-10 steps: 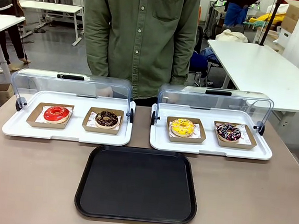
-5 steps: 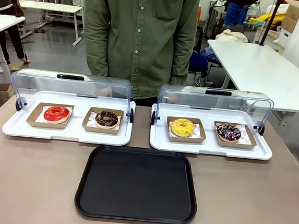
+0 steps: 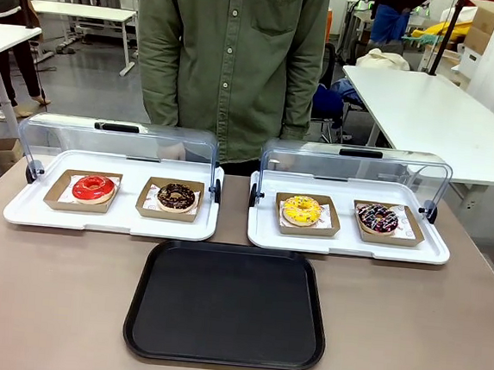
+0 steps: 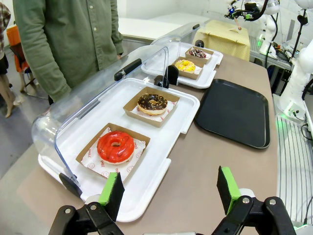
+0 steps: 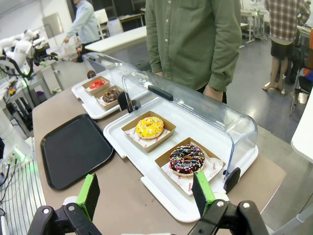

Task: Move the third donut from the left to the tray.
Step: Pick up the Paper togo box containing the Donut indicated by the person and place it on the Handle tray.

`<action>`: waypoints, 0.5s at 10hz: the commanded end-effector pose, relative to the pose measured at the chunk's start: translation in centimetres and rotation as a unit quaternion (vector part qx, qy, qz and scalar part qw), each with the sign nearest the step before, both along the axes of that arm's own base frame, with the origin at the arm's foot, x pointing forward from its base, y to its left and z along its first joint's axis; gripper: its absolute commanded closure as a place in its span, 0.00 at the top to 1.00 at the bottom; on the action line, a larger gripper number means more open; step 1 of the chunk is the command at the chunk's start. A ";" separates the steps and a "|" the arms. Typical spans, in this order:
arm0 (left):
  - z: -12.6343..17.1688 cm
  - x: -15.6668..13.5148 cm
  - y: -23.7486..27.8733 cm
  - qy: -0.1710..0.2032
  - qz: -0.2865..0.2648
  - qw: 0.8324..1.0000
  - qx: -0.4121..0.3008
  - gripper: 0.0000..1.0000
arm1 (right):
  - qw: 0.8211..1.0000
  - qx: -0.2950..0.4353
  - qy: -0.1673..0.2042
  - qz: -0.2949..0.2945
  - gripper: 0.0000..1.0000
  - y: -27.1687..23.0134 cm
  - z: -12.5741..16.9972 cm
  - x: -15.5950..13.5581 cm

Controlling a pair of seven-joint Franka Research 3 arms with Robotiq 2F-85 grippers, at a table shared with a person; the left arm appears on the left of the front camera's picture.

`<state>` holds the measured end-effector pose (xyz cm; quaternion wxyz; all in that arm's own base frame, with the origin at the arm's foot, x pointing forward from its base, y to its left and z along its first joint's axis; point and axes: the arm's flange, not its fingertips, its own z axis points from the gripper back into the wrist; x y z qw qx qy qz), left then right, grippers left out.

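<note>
**Yellow donut sitting in its holder; both grippers spread wide**

In the front view, the yellow-iced donut is sitting in a brown cardboard holder on the right-hand white tray, at about one o'clock from the black tray. A sprinkled chocolate donut is lying at its three o'clock. The left gripper is hanging with fingers released, grasping nothing, near the red donut. The right gripper is likewise spread and holding nothing. A person is standing at twelve o'clock.

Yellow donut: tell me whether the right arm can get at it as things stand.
Probably yes: the clear lid is rolled back behind the yellow donut, nothing lies over it, and the right jaws stand wide open, facing it.
</note>
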<state>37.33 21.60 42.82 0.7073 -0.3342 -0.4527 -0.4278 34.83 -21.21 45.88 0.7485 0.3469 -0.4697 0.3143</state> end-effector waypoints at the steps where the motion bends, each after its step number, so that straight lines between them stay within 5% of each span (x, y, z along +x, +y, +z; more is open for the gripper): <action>1: 0.2 0.1 0.2 -0.003 -0.002 1.000 -0.001 1.00 | 1.000 0.004 -0.019 0.001 1.00 -0.1 0.1 0.3; 5: 0.2 0.1 0.2 -0.003 -0.002 1.000 -0.001 1.00 | 1.000 0.004 -0.019 0.001 1.00 -0.1 0.1 0.3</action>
